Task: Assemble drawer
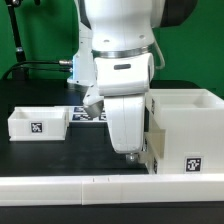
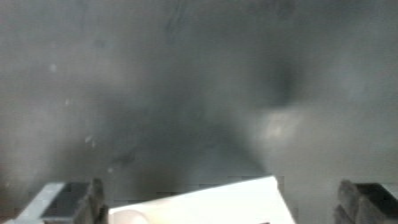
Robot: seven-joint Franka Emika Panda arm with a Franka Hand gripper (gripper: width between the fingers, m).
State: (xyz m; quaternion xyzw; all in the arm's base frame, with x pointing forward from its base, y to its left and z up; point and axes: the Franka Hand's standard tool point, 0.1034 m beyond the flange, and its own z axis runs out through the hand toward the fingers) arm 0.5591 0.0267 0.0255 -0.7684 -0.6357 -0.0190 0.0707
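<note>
While gripper (image 1: 129,153) hangs low, fingers (image 2: 68,206) apart, nothing clamped | housing (image 1: 182,128) just beside it, tray (image 1: 38,122) well off opposite side | unidentified white corner (image 2: 205,204) between fingers: centre first, close squarely.

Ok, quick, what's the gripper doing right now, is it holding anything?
Gripper: open, with the fingers wide apart and holding nothing. The corner of a white part shows between them, unclamped.
</note>
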